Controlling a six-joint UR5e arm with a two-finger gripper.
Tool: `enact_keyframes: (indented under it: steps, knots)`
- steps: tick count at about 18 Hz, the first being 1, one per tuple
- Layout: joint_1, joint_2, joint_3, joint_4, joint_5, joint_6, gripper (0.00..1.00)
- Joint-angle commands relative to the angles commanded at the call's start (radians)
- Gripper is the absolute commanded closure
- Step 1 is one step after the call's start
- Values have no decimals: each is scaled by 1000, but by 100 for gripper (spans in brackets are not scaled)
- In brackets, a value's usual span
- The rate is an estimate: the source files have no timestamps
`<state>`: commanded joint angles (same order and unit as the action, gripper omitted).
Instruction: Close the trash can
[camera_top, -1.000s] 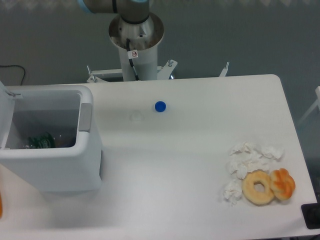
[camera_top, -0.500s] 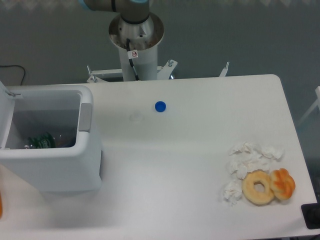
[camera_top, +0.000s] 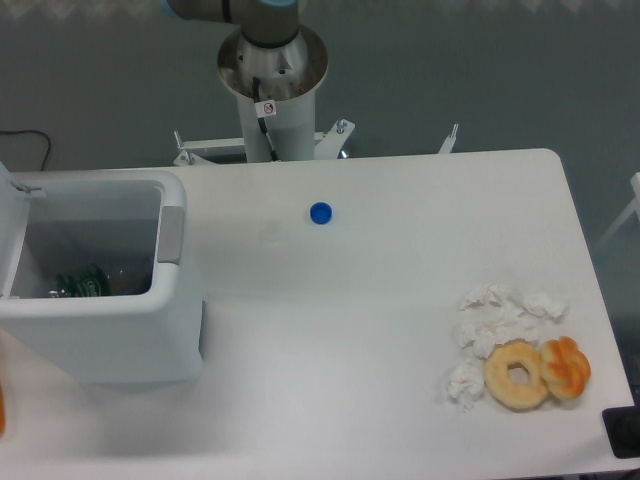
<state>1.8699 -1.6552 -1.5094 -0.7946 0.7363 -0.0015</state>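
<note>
At the worktop's (camera_top: 380, 330) left edge the trash can (camera_top: 110, 335) stands open, lid upright leftward, latch facing right; end effector out of view.

Only the arm's base column (camera_top: 272, 95) is showing, standing upright at the top of the view, with a grey-and-blue joint (camera_top: 232, 10) leaning off the upper edge above it. The pincer is sitting out of frame, so nothing of its fingers or opening is showing.
</note>
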Motion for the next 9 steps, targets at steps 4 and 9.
enact_keyframes:
  steps: [4,9]
  knots:
    - [6,-2,-5,-2,9,2,0]
    - [28,8,-20,-3,81,8,0]
